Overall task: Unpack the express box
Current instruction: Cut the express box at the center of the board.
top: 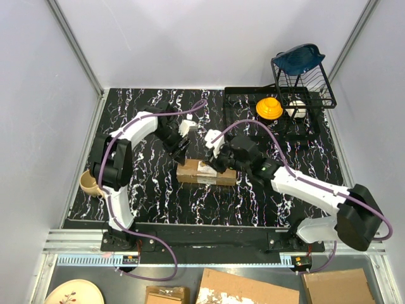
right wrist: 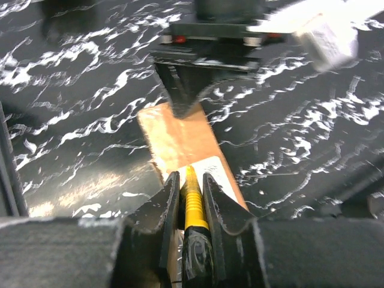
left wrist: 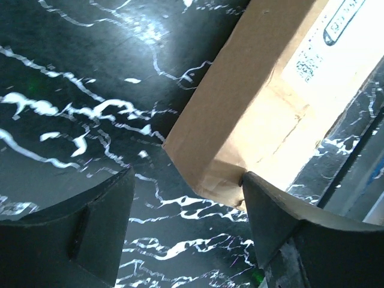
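Note:
The express box (top: pixel 205 172), a small brown carton with a white label (right wrist: pixel 221 175), lies flat mid-table. My left gripper (top: pixel 180 150) hovers open at the box's left end. In the left wrist view the box corner (left wrist: pixel 252 114) sits just ahead of the left gripper (left wrist: pixel 186 192), and the right finger (left wrist: pixel 273 213) touches that corner. My right gripper (top: pixel 219 163) is over the box's right half, shut on a yellow-and-black utility knife (right wrist: pixel 192 204). The knife tip points down at the box top (right wrist: pixel 177 132), at the label's edge.
A black wire dish rack (top: pixel 304 82) with a yellow item (top: pixel 269 107) and a blue object (top: pixel 299 57) stands back right. A beige mug (top: pixel 90 184) sits at the left table edge. Torn cardboard pieces (top: pixel 247 290) and a plate (top: pixel 73 292) lie below the arm bases.

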Robot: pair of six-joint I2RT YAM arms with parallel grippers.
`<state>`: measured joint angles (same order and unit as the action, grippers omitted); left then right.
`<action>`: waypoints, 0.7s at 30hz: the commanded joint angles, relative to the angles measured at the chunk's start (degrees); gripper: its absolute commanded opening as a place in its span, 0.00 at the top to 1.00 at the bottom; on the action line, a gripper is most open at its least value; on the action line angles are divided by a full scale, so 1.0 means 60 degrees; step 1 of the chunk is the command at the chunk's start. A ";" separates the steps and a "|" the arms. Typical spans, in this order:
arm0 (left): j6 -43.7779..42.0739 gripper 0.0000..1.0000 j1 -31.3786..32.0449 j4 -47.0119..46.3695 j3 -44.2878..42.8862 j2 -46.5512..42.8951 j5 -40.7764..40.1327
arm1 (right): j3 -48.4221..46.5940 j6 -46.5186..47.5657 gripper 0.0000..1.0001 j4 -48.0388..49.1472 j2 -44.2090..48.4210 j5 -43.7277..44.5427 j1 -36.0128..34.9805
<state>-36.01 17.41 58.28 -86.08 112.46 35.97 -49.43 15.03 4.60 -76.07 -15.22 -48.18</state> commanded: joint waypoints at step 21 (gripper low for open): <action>-0.0004 0.21 0.2474 -0.1011 -0.2073 0.0208 -0.0428 | 0.0649 -0.6840 1.00 -0.5352 0.2793 0.7606 0.0077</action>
<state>-36.12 32.88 56.62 -98.67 110.39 32.49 -46.35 -20.93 -24.40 -58.04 26.61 -47.92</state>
